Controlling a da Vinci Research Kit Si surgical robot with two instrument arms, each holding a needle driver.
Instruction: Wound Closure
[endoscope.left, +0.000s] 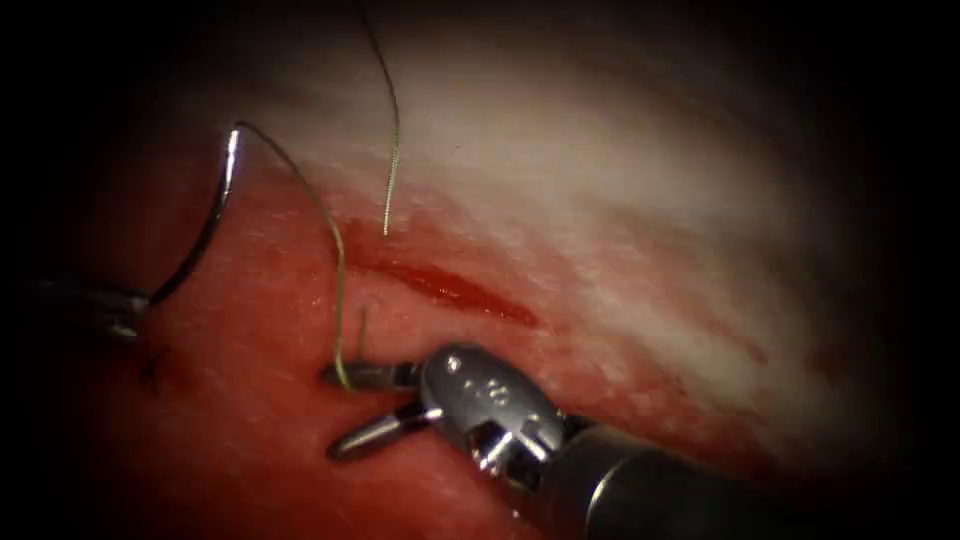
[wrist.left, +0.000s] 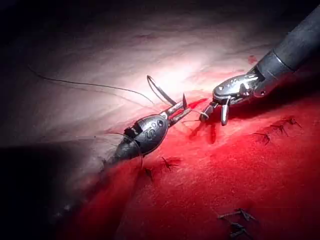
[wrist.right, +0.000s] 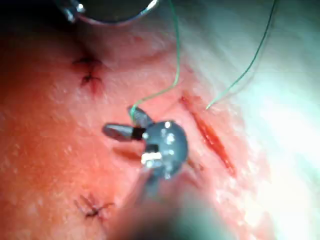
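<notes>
The needle (endoscope.left: 205, 225) is clear of the tissue (endoscope.left: 620, 200), held up on the left side of the cut (endoscope.left: 455, 290). The left end effector (endoscope.left: 125, 305) grips it at one end of its curve, and the arc rises from there to the other end, where the thread (endoscope.left: 335, 250) leaves it. In the left wrist view the left end effector (wrist.left: 177, 109) is closed on the needle (wrist.left: 159, 92).

From the needle the thread arches over and drops to the right end effector (endoscope.left: 345, 408), which lies just below the cut's left end. So the needle is up and left of the right end effector, well apart from it, and the left arm is far nearer to it.

The right end effector's jaws stand partly open in a narrow V. The thread runs across the upper jaw; in the right wrist view it meets the right end effector (wrist.right: 125, 125) at that jaw, so it touches the thread, not clamping it as far as I can judge.

A loose thread end (endoscope.left: 390, 150) hangs near the cut's upper end. Stitches (wrist.left: 272, 132) are visible on the tissue.
</notes>
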